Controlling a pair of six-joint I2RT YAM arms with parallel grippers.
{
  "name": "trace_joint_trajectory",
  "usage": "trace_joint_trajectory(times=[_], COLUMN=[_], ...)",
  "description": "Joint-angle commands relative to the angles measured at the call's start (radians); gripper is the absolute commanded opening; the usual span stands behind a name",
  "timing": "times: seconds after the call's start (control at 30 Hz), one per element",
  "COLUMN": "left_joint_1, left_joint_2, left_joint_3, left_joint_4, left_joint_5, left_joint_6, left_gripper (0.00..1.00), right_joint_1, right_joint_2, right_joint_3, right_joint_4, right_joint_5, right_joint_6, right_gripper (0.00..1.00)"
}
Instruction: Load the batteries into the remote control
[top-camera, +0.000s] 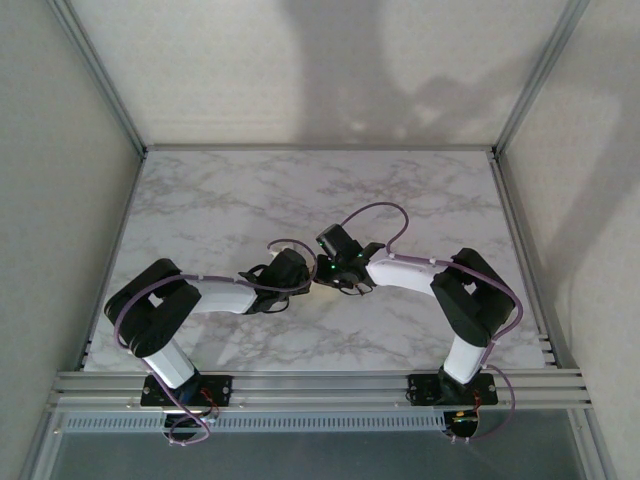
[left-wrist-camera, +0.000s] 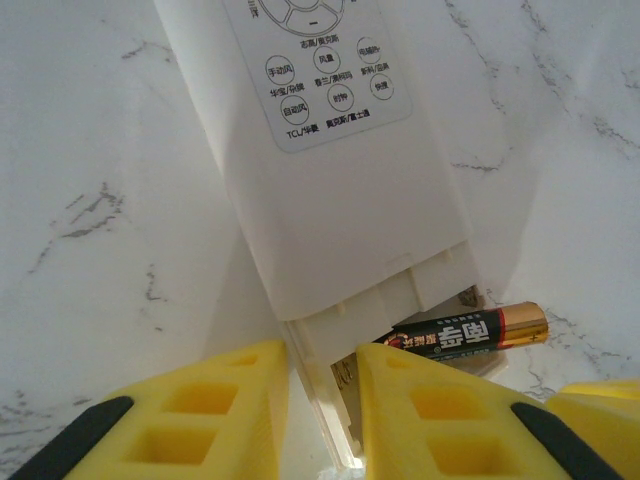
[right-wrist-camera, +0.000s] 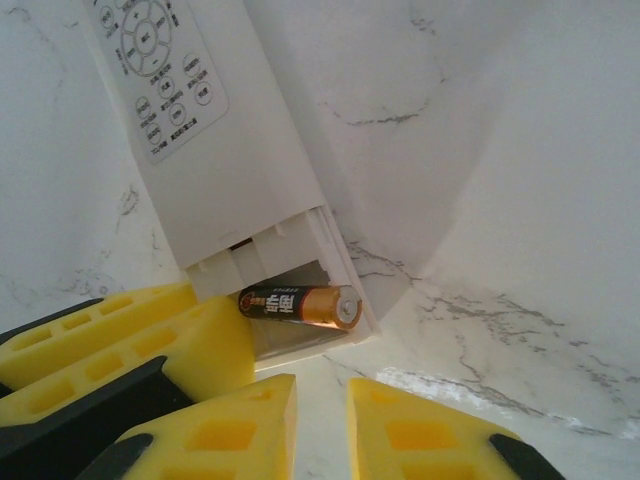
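Note:
The white remote control (left-wrist-camera: 340, 190) lies button side up on the marble, its battery bay open at the near end. One black-and-gold battery (left-wrist-camera: 470, 336) rests slanted across that open bay (right-wrist-camera: 300, 345), gold end toward the right arm. My left gripper (left-wrist-camera: 322, 350) is part open around the bay's side wall, one yellow finger on each side of it. In the right wrist view the same battery (right-wrist-camera: 300, 304) touches a left finger (right-wrist-camera: 130, 340). Just short of the bay, my right gripper (right-wrist-camera: 322, 385) has a narrow gap with only marble between its fingers.
Both wrists meet over the middle of the marble table (top-camera: 200, 200), left gripper (top-camera: 298, 270) against right gripper (top-camera: 338, 266). Walls and metal rails (top-camera: 320, 385) bound the table. A right finger (left-wrist-camera: 600, 400) shows at the corner of the left wrist view.

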Motion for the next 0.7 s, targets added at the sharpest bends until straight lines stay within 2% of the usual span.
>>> trace_joint_trajectory(times=[0.0,0.67], left_joint_1=[0.000,0.000], left_joint_2=[0.044,0.047], left_joint_3=[-0.003,0.000], left_joint_4=[-0.042,-0.041], left_joint_5=[-0.006,-0.004], left_joint_6=[-0.011,-0.006], left_gripper=[0.25,0.25], right_joint_1=[0.008,-0.017], right_joint_2=[-0.014,0.058], right_joint_3=[0.033,0.104], right_joint_4=[-0.049,-0.088], right_joint_5=[0.061,0.085], right_joint_6=[-0.041,-0.093], right_gripper=[0.21,0.18])
